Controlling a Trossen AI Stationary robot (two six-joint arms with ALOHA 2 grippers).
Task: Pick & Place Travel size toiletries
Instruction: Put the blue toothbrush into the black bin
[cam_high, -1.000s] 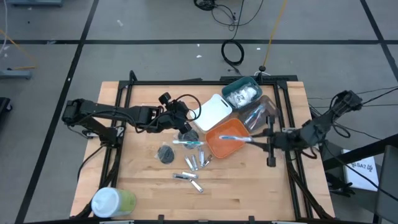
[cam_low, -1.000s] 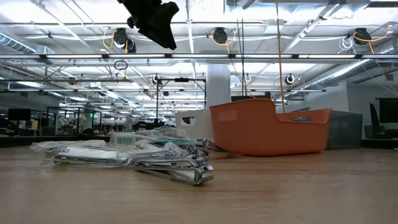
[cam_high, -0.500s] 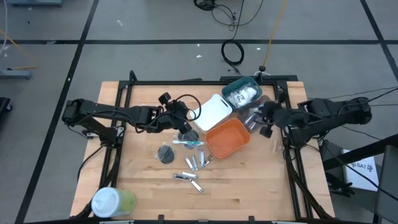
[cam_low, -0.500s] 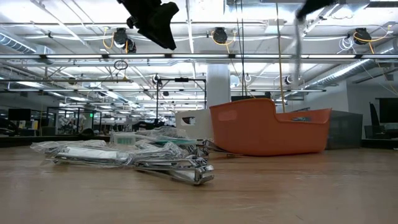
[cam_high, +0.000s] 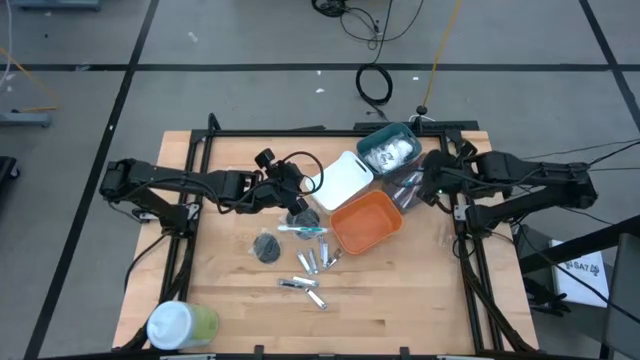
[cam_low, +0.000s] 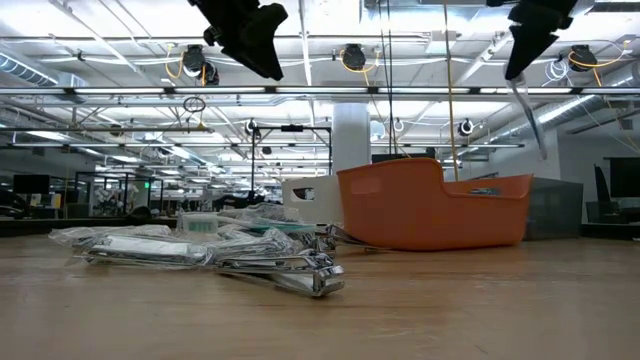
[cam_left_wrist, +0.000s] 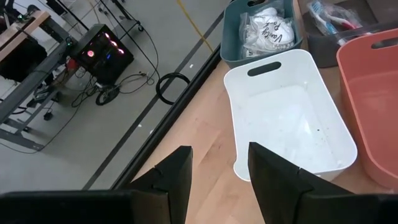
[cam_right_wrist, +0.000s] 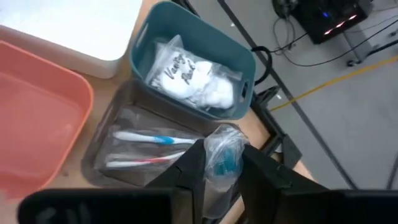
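My right gripper (cam_right_wrist: 222, 158) (cam_high: 431, 186) is shut on a clear-wrapped blue-white stick (cam_low: 527, 108) and hovers over the dark bin (cam_high: 412, 186). My left gripper (cam_left_wrist: 219, 165) (cam_high: 296, 206) is open and raised above the table beside the white bin (cam_high: 345, 180), touching nothing. Lying flat on the wood are small silver tubes (cam_high: 312, 262), another wrapped stick (cam_high: 301, 229) and a dark grey disc (cam_high: 266, 247). The dark bin holds two wrapped sticks (cam_right_wrist: 144, 138). White packets (cam_right_wrist: 194, 78) fill the teal bin (cam_high: 388, 150). My right gripper pinches the wrapped stick between its two fingers at the crinkled, blue-tinted end (cam_right_wrist: 224, 148). The fingers come from above. The stick is lifted clear, and its free end (cam_low: 537, 142) hangs slanting below the fingers, over the dark bin.
The orange bin (cam_high: 366, 222) sits in front of the white and dark bins. A large white-and-green cylinder (cam_high: 180, 325) lies at the near left corner. A black frame (cam_high: 462, 240) runs along the table's right and left sides. Bare wood stretches near the front edge.
My right gripper, carrying the wrapped stick, has swung from above the orange bin toward the table's far right, and now stands over the dark bin. The stick has gone from lying level across the orange bin to hanging below the fingers.
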